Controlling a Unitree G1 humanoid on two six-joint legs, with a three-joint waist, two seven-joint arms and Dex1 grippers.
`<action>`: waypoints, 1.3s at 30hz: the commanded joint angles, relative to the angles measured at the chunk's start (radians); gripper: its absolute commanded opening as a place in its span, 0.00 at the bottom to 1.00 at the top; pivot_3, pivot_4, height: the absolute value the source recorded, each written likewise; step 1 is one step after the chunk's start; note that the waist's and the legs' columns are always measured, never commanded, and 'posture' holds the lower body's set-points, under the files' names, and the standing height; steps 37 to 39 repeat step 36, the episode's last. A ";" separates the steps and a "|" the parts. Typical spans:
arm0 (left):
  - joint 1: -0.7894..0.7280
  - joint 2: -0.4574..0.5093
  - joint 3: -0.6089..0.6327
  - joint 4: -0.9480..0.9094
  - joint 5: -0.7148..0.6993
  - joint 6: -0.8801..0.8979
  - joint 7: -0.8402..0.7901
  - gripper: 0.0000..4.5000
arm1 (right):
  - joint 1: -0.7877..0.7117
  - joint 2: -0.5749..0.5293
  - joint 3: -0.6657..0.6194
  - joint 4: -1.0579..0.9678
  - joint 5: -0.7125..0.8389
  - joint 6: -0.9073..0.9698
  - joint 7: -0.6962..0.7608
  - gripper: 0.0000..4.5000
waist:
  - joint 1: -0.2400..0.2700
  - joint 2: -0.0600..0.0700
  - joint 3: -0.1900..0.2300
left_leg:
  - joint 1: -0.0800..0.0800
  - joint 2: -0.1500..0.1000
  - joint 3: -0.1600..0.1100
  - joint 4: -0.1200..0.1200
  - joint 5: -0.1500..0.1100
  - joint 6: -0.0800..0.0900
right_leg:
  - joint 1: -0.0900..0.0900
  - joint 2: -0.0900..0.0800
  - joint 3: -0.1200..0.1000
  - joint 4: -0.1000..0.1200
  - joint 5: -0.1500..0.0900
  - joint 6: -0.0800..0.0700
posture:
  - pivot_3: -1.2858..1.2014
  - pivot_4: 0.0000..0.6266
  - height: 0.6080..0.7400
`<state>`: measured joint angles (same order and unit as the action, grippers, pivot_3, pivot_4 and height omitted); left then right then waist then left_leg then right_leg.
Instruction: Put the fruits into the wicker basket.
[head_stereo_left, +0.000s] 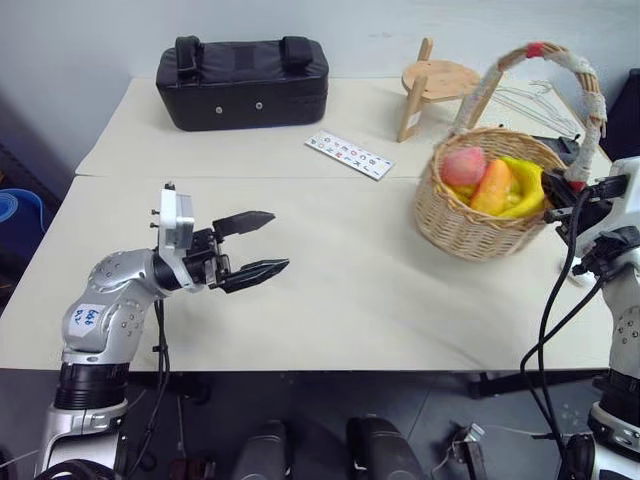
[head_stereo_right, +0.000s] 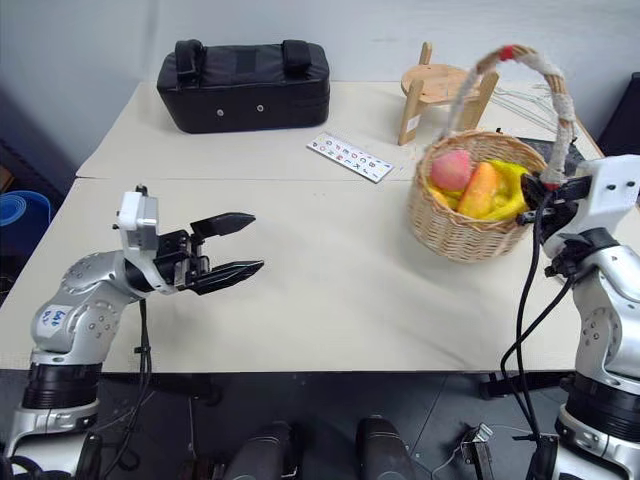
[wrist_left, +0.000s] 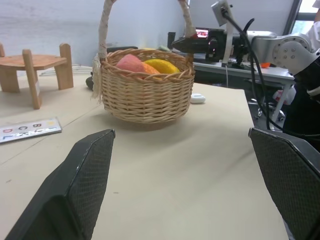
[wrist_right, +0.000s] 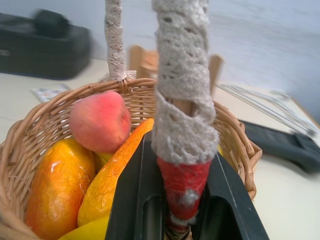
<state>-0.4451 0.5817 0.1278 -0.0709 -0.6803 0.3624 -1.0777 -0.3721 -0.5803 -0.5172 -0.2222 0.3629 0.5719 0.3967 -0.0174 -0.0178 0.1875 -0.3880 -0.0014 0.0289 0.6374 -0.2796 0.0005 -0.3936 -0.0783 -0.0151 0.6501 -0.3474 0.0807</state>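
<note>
A: Fruits: peach (wrist_right: 100, 121), mango (wrist_right: 52, 192), banana (head_stereo_left: 528, 185). All lie in the wicker basket (head_stereo_left: 470, 225), just ahead of the right gripper (wrist_right: 180, 210). Its fingers are clamped on the handle base at the red tape (wrist_right: 181, 182).

B: Left gripper (head_stereo_left: 250, 245): fingers apart, empty, well away over the bare surface (head_stereo_left: 340, 290).

A: Advice: if the basket is lifted, keep it upright and move slowly, so nothing rolls out.

Pale wall (head_stereo_left: 80, 40) behind two cream surfaces (head_stereo_left: 330, 290) pushed together; dark floor (head_stereo_left: 420, 400) below, blue bin (head_stereo_left: 18, 215) at left
</note>
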 joint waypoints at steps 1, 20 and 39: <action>-0.026 -0.008 -0.008 0.018 0.016 -0.031 -0.031 1.00 | 0.013 -0.017 0.000 -0.015 0.005 -0.011 -0.012 0.04 | -0.002 0.000 0.000 | 0.000 0.000 0.000 0.000 0.000 0.000 | 0.000 0.000 0.000 0.000 0.000 0.000 | 0.52 0.24 1.00; 0.176 0.134 0.044 0.039 0.116 -0.092 -0.109 1.00 | 0.593 -0.217 -0.253 -0.161 0.092 -0.293 0.566 0.99 | 0.014 0.000 0.000 | 0.001 0.001 0.000 -0.002 -0.004 0.008 | 0.003 0.001 0.000 -0.006 0.000 0.001 | 0.52 0.24 1.00; 0.458 0.164 0.093 -0.013 0.316 -0.357 0.016 1.00 | 0.394 -0.086 0.305 0.115 -0.065 -0.730 0.752 0.99 | -0.009 -0.001 0.000 | 0.017 0.002 0.002 -0.008 -0.010 0.008 | 0.018 -0.002 0.002 -0.016 0.001 0.000 | 0.52 0.24 1.00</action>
